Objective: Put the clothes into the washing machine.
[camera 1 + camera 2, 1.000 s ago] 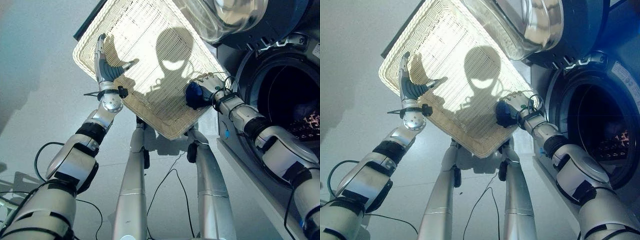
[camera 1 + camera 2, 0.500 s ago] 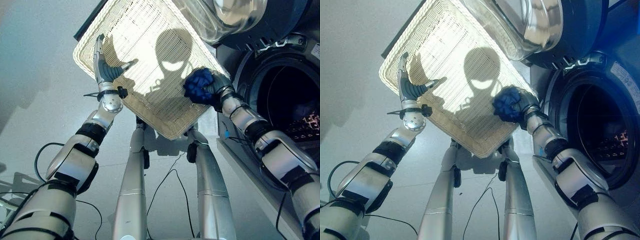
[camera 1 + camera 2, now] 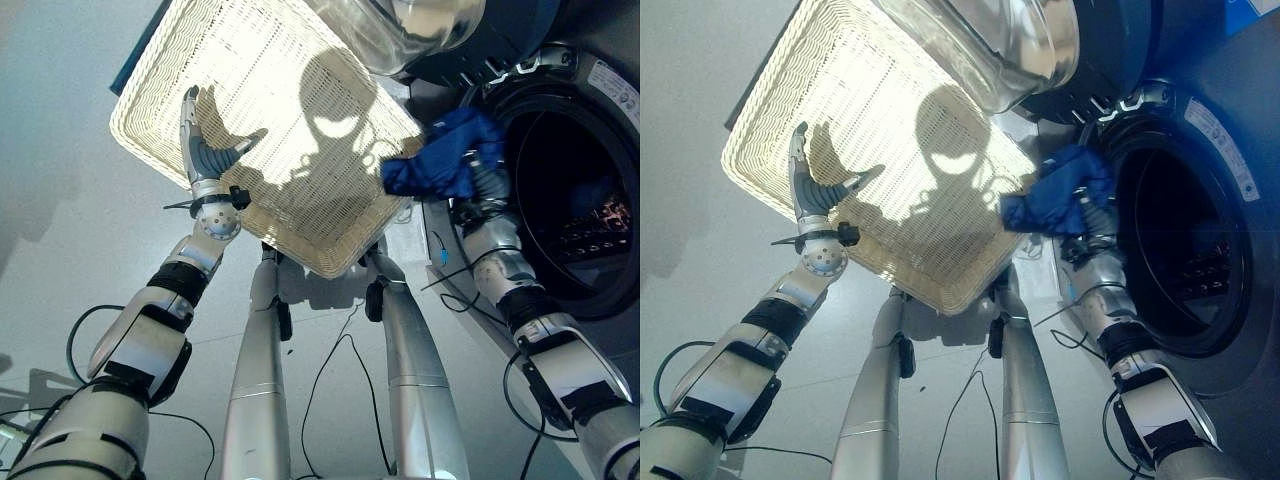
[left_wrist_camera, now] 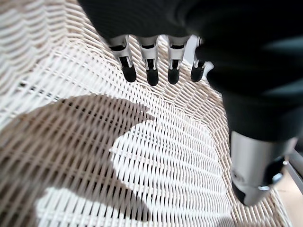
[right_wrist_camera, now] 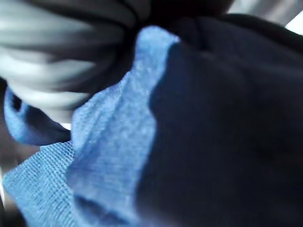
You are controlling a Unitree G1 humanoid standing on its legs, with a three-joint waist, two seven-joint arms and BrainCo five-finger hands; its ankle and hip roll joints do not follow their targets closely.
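Left eye view: right robot hand (image 3: 484,168) clutching blue cloth (image 3: 437,162) beside washing machine (image 3: 585,180) opening.

Basket (image 3: 250,90) left of washing machine (image 3: 575,200).

Blue cloth (image 5: 118,156), lit on one side and shadowed on the other, bunches against the dark ribbed cover (image 5: 61,52).

Pale grey floor (image 3: 60,200) carries everything. Wicker basket (image 3: 270,90) sits above it on dark stand, white, rectangular, woven bottom bare, one short rim just beside washing machine (image 3: 590,200). Machine stands on floor, dark front, round door (image 3: 420,30) swung open above basket's far corner. Patterned clothes (image 3: 600,225) lie inside drum.
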